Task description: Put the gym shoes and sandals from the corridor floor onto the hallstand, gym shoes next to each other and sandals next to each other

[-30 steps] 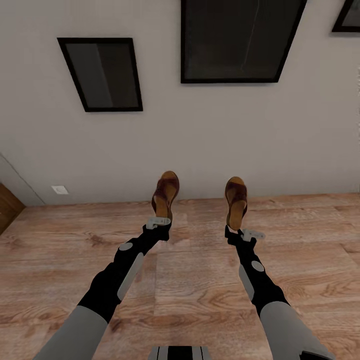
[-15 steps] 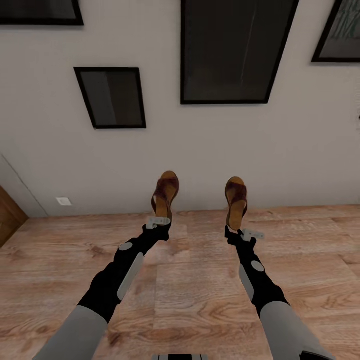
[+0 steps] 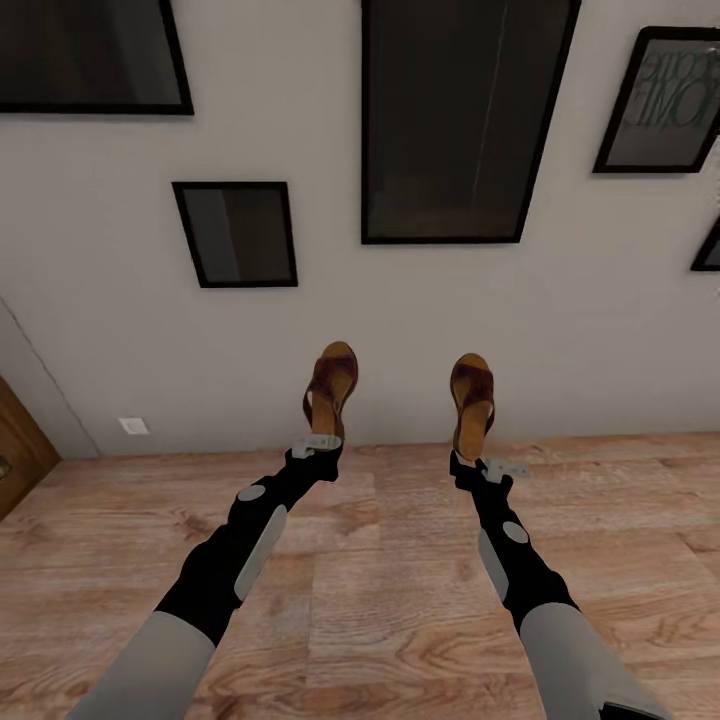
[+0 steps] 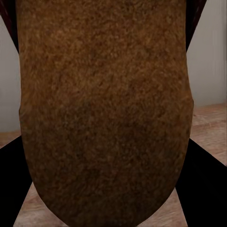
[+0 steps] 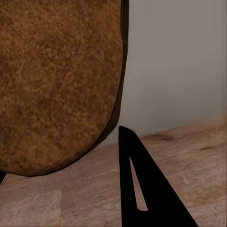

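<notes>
The left held sandal's heel [image 3: 322,420] hides the gripper fingertips, and the top wall frames [image 3: 465,115] are cut off

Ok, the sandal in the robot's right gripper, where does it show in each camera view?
Head view: right sandal right of centre, held up against the wall above the right gripper.
Right wrist view: tan insole close up, beside a black finger.
Left wrist view: cannot tell; another tan insole there.
Shared landmark: wood-plank floor.
</notes>
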Robot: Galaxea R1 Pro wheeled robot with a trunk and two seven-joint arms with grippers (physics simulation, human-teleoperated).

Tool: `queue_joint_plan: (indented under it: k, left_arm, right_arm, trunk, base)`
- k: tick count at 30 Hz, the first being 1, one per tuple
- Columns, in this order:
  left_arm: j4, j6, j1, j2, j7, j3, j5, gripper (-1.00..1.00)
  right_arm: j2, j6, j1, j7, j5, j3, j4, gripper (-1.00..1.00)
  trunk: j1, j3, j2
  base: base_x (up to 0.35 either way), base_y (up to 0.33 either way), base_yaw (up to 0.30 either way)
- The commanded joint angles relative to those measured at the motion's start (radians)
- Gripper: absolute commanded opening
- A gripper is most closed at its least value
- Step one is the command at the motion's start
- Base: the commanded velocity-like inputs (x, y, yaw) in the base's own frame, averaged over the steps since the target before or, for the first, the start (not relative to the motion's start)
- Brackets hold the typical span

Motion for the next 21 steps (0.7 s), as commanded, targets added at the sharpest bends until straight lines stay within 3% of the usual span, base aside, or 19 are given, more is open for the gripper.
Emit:
queue_joint_plan:
  k: [1, 9, 21]
  left_arm:
    - [-0.001, 0.006, 0.0, 0.0, -0.001, 0.001, 0.007, -1.0]
    - [-0.001, 0.006, 0.0, 0.0, -0.001, 0.001, 0.007, -1.0]
    - [-0.001, 0.006, 0.0, 0.0, -0.001, 0.001, 0.007, -1.0]
  right_arm:
    - [0.001, -0.003, -0.001, 0.001, 0.003, -0.004, 0.001, -1.0]
    - [0.001, -0.003, -0.001, -0.001, 0.004, -0.004, 0.001, -1.0]
    - [0.001, -0.003, -0.001, 0.0, 0.002, -0.004, 0.001, -1.0]
  trunk:
    - [0.0, 0.001, 0.0]
    - [0.0, 0.006, 0.0]
    - [0.0, 0.014, 0.0]
  base:
    - [0.0, 0.0, 0.0]
    - [0.0, 0.0, -0.015]
    - [0.0, 0.0, -0.244]
